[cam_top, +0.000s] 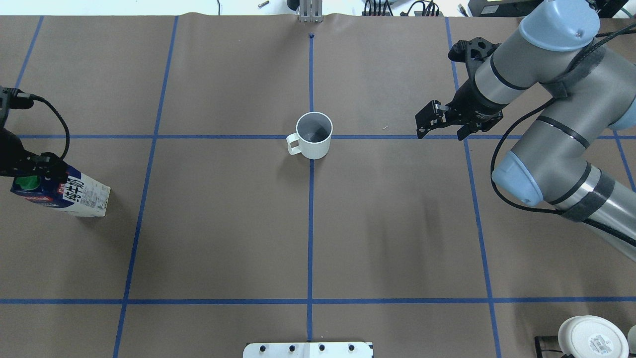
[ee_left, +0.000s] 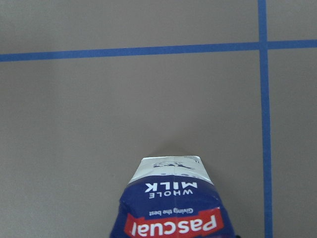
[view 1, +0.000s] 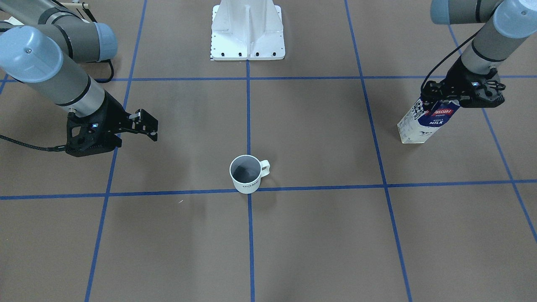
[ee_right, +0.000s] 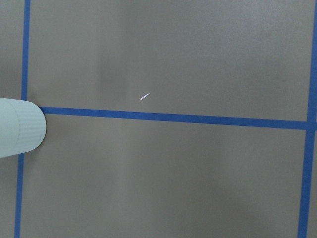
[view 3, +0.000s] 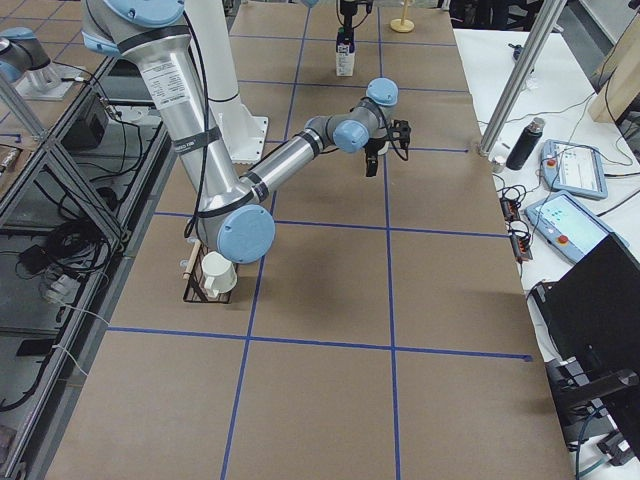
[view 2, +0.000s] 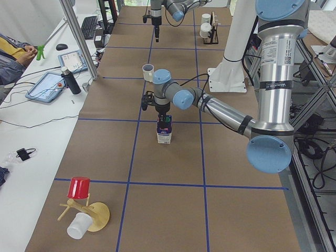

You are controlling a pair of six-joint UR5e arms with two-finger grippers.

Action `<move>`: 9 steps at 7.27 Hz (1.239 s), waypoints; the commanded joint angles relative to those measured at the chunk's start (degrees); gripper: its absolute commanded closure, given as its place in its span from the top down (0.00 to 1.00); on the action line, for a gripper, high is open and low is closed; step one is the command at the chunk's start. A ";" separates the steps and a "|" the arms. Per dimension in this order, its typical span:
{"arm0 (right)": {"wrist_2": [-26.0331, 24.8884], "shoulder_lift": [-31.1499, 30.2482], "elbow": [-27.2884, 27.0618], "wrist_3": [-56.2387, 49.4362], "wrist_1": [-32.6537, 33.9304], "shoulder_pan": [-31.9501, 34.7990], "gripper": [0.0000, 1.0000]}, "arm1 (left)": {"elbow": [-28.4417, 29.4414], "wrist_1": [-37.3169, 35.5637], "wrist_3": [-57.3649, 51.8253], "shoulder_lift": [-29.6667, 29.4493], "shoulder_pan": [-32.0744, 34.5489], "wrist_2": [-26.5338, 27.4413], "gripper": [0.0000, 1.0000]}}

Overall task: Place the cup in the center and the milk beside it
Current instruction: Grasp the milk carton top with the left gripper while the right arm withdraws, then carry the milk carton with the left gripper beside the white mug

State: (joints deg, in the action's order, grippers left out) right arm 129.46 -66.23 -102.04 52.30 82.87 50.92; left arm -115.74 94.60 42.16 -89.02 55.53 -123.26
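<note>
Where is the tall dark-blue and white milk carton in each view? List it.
Front-facing: tall dark-blue and white milk carton at right, mid-height.
Overhead: left edge.
Exterior left: centre.
Exterior right: top centre, far.
Left wrist: bottom centre.
Right wrist: not in it.
Shared landmark: white loop-handled mug, central front-facing and overhead.

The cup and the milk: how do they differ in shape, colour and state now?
The cup is short, round and white, with an open top; the milk is tall, box-shaped, dark blue and white, with a green cap. The cup stands free at the centre crossing of the blue tape; the milk is at the robot's left, held by the left gripper. Both are upright.
</note>
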 commanded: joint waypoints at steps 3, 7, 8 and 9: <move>0.09 -3.71 -3.05 -0.18 0.01 2.51 1.00 | -7.45 -8.58 0.03 -4.46 1.33 -0.22 0.00; -0.26 -14.62 -8.96 -7.64 0.01 6.11 1.00 | 12.84 -27.48 4.55 -41.96 -2.76 0.39 0.00; -1.40 -17.50 -10.44 -9.13 -0.08 6.20 1.00 | 23.53 -25.02 8.08 -50.73 -4.80 3.00 0.00; -2.54 -21.01 -12.72 -11.06 0.01 6.81 1.00 | 31.64 -20.38 8.55 -55.78 -6.30 3.64 0.00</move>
State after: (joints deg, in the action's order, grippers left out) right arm 128.20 -83.22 -112.38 43.50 82.84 57.08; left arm -94.91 69.86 48.70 -136.87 51.45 -120.97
